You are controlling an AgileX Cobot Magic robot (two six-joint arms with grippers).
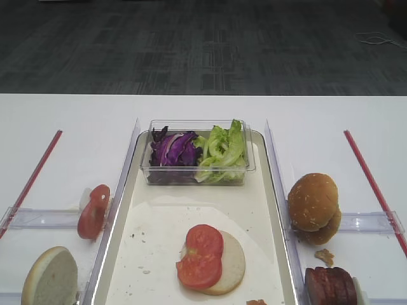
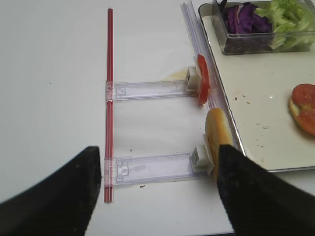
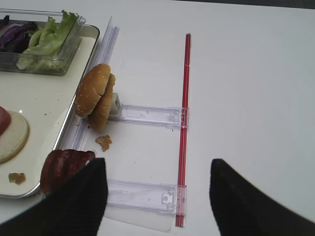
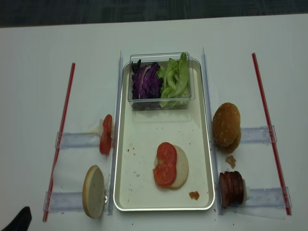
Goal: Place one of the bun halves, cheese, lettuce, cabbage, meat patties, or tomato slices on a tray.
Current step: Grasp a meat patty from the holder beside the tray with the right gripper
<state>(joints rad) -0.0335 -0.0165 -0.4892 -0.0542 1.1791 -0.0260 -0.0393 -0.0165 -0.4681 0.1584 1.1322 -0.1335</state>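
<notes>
The cream tray (image 1: 159,222) holds a bun half (image 1: 230,268) topped with two tomato slices (image 1: 202,255). A clear tub at its far end holds purple cabbage (image 1: 173,149) and lettuce (image 1: 222,151). Left of the tray, a tomato slice (image 2: 202,86) and a bun half (image 2: 216,140) stand on edge. On the right stand bun halves (image 3: 96,96) and meat patties (image 3: 61,167). My left gripper (image 2: 157,191) hangs open over the table left of that bun half. My right gripper (image 3: 157,196) is open, empty, right of the patties. No cheese is in view.
Clear plastic rails (image 3: 147,115) and red strips (image 3: 185,123) lie on the white table on both sides of the tray. A crumb (image 3: 103,142) sits between the right bun halves and the patties. Another crumb (image 4: 194,195) lies on the tray's near right corner.
</notes>
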